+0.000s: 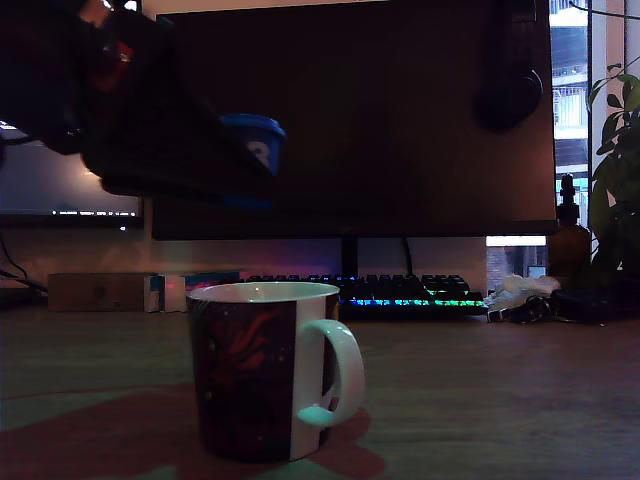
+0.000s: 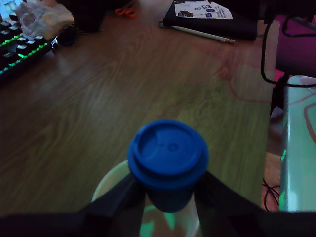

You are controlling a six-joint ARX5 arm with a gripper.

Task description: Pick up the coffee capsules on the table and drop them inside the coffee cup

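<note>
Blue against the dark arm, the coffee capsule is hanging above the coffee cup, with the gripper pinching its tapered body from both sides. From the wrist view the pod is sitting over the cup's opening. If the jaws are letting go here, I'd guess it is dropping into the cup.

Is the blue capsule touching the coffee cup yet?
Apart. The exterior view shows the capsule, held in the claw, well above the cup rim.
</note>
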